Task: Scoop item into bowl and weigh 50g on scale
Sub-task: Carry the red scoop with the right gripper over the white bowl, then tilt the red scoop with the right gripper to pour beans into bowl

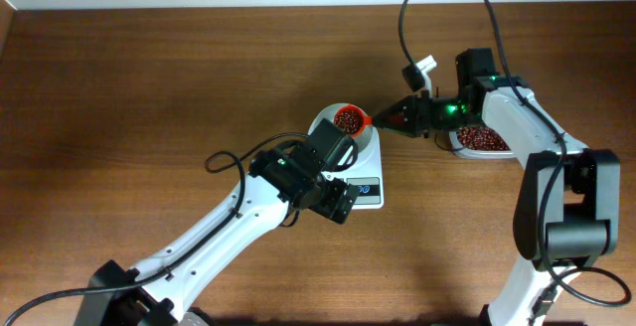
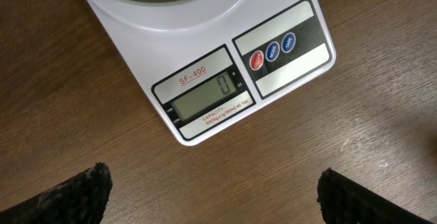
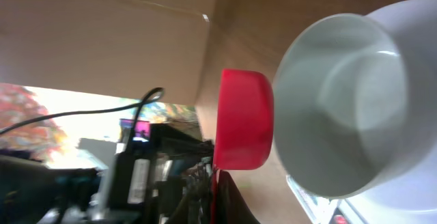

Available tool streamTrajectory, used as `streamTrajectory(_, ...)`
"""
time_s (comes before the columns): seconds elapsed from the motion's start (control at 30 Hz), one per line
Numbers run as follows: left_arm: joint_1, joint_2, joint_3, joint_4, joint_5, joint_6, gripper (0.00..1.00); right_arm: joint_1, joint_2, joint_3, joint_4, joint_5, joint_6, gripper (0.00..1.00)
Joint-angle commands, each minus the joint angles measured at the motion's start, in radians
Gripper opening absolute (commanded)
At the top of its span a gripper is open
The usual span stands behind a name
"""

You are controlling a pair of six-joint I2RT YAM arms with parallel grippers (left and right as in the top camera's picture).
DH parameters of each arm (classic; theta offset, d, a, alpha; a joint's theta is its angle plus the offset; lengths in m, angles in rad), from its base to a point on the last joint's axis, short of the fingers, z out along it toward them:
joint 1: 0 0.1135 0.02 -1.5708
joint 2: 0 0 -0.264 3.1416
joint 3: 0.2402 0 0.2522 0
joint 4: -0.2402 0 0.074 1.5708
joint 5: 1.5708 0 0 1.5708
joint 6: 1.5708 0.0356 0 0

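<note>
Left arm (image 1: 214, 232): extends from its base at 7 o'clock of the overhead view toward 2 o'clock, with the wrist near centre. Left gripper (image 1: 340, 177): points nearly straight down, jaws spread fully, both fingers (image 2: 75, 197) clear of any contact.

Right arm (image 1: 556, 177): rises from its base at 5 o'clock toward 12 o'clock, then folds at the elbow toward 10 o'clock. Right gripper (image 1: 396, 118): points toward 9 o'clock, wrist rolled sideways, jaws fully closed on the handle of a scoop (image 1: 365, 119)

Empty white bowl (image 3: 341, 101) atop scale (image 2: 136, 43)
</note>
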Motion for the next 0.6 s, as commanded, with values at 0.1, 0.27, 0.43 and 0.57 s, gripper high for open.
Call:
streamTrajectory(0.1,-0.001,0.007,0.019,0.001,-0.010,-0.012,0.99,0.045,0.005,0.020,0.029,0.177,0.005,0.04)
streamTrajectory(0.27,-0.001,0.007,0.019,0.001,-0.010,-0.012,0.99,0.063,-0.030,0.083,0.021,0.194,0.005,0.04)
streamTrajectory(0.43,-0.001,0.007,0.019,0.001,-0.010,-0.012,0.99,0.076,-0.064,0.125,0.010,0.306,0.004,0.04)
streamTrajectory(0.57,-0.001,0.007,0.019,0.001,-0.010,-0.012,0.99,0.084,-0.070,0.125,0.003,0.372,-0.050,0.04)
